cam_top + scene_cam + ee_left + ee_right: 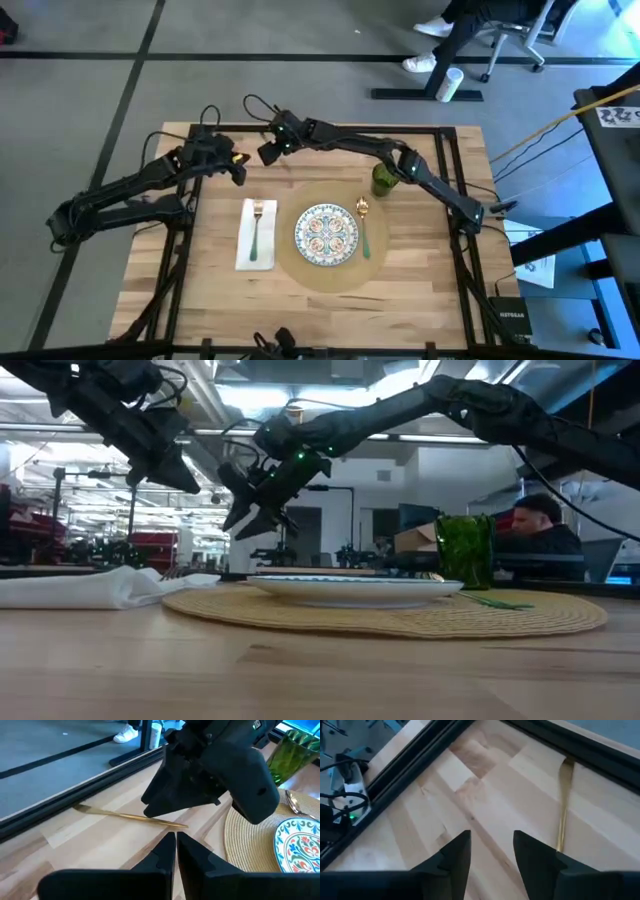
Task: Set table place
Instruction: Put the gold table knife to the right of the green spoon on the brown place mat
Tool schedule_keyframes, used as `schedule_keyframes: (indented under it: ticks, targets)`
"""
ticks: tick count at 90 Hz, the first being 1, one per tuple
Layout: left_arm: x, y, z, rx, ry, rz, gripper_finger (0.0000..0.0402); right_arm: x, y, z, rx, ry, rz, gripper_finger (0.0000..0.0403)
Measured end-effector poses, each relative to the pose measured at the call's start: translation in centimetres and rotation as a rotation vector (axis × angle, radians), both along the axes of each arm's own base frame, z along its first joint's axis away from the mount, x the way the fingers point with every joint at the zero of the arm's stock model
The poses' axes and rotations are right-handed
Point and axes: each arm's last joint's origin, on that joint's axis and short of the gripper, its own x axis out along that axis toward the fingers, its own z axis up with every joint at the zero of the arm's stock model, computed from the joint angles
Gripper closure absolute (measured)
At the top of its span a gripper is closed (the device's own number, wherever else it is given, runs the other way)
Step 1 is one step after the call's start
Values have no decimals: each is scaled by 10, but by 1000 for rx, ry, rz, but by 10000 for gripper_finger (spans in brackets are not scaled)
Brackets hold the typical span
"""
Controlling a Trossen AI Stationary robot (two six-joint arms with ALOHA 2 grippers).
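The placemat (328, 245) lies near the middle of the desk (200, 300), toward its right half. A patterned plate (327, 235) sits on the mat's centre, a gold spoon (364, 225) with a green handle lies on the mat just right of the plate, and a green glass (384, 179) stands at the mat's far right edge. Left of the mat, a white napkin (255, 234) carries a fork (256, 228). A gold knife (563, 807) lies on bare wood by the desk's far edge. The right gripper (268, 152) hangs above it, fingers spread. The left gripper (240, 174) hovers near, left of it, fingers pressed together.
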Motion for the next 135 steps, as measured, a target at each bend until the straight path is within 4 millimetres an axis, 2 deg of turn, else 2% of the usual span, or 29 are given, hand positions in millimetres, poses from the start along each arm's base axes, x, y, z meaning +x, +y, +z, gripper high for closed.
schedule_keyframes:
  ticks: [38, 52, 64, 86, 97, 118, 135]
  targets:
    - [0, 0, 0, -3, 5, 0, 402, 0, 1, -1, 27, 3, 35, 267]
    - [0, 0, 0, -2, 4, 0, 402, -2, 1, 2, -16, 17, 16, 267]
    - [0, 0, 0, 2, -2, -1, 402, -7, 2, -1, -5, 90, -1, 267]
    - [0, 0, 0, 2, -4, 0, 402, -8, 8, -4, -36, 147, -29, 267]
    - [0, 0, 0, 0, -5, 2, 402, -13, 13, -10, -13, 235, -26, 267]
    - [0, 0, 0, -1, -5, 2, 402, -15, 15, -14, -85, 304, -71, 267]
    - [0, 0, 0, -4, -1, 2, 402, -13, 31, -16, -74, 334, -25, 267]
